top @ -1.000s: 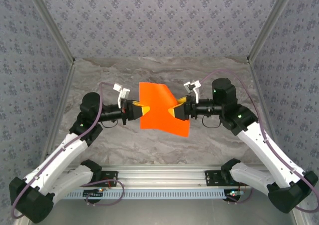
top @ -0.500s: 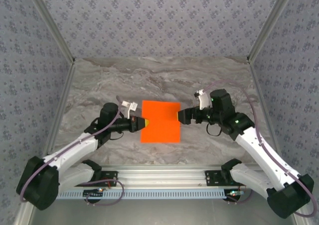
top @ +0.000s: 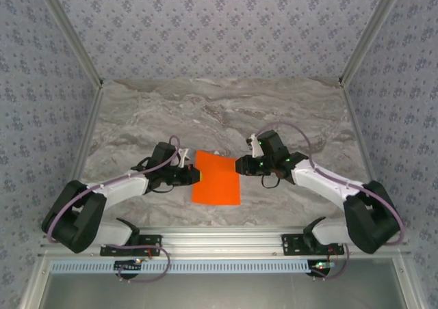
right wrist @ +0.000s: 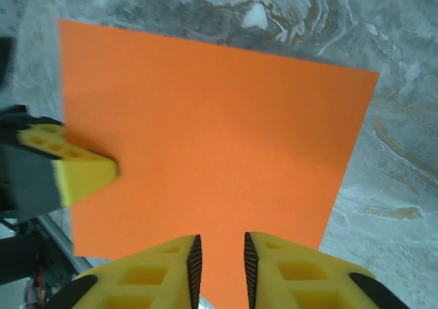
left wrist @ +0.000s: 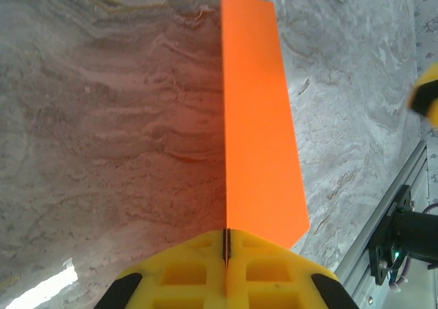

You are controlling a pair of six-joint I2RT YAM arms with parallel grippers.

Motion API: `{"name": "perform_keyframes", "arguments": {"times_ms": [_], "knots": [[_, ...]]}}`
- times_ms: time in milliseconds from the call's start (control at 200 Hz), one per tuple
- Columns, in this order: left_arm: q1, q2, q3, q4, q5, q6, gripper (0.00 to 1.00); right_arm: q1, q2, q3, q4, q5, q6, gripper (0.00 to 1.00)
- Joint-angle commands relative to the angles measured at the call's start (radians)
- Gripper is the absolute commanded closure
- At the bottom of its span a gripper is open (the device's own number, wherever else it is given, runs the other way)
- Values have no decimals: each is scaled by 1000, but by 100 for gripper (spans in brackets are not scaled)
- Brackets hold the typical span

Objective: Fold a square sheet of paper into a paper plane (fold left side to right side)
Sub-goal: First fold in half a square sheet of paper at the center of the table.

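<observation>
- Left tool (top: 194,176), jaws pressed together, pinched the left edge of the sheet of paper (top: 217,178), just below the centre of the top view.
- Right tool (top: 238,165) sat at the sheet's upper right edge. Its yellow fingers (right wrist: 287,268) were narrowly spread, with orange showing through the gap. Whether they touched the paper could not be told.
- Bright orange and flat, the sheet lay between the two tools over the grey marbled counter (top: 205,111).
- Seen from the left wrist, the sheet ran edge-on up the middle of the frame.
</observation>
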Motion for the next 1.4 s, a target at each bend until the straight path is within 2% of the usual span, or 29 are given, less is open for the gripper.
{"name": "perform_keyframes", "arguments": {"times_ms": [0,215,320,620,874,1089,1394], "knots": [[-3,9,43,-31,-10,25,98,14,92,36,26,36,39,79],[-4,10,46,-30,0,13,90,35,256,72,-1,58,47,81],[-4,8,51,-12,25,-7,81,43,304,83,-29,80,44,81],[-7,-21,62,95,95,-91,52,54,357,89,-84,124,22,81],[-41,23,79,160,108,-114,35,57,346,73,-26,100,30,81],[-65,92,95,223,108,-135,31,40,277,40,65,43,40,79],[-98,193,136,262,105,-144,34,-45,153,-5,160,-69,53,68]]}}
